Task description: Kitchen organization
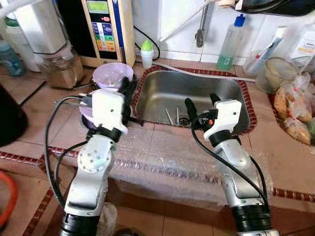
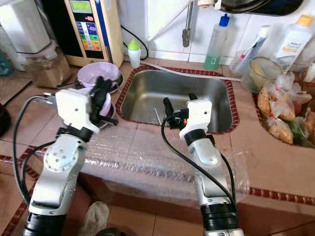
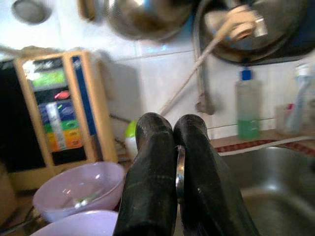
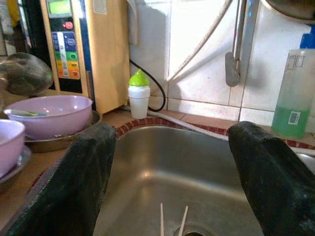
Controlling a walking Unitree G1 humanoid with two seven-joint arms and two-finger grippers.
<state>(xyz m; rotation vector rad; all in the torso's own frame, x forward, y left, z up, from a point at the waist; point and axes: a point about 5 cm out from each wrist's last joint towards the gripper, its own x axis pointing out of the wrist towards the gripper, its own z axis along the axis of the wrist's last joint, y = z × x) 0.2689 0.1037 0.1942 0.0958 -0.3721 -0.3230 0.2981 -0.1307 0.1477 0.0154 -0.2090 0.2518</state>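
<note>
A home kitchen: a steel sink is set into a tiled tabletop with a tap on the tiled wall beyond the right fingers. Soap bottles, lilac bowls beyond the left fingers, bagged food and a water appliance crowd it.

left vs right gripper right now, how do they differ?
The left gripper is shut, its fingers pinching a thin metal piece; the right gripper is open and holds nothing. The left gripper is over the counter beside the purple bowls, at the left edge of the sink; the right gripper is at the sink's front edge, pointing over the basin. Both have black fingers on silver arms.
</note>
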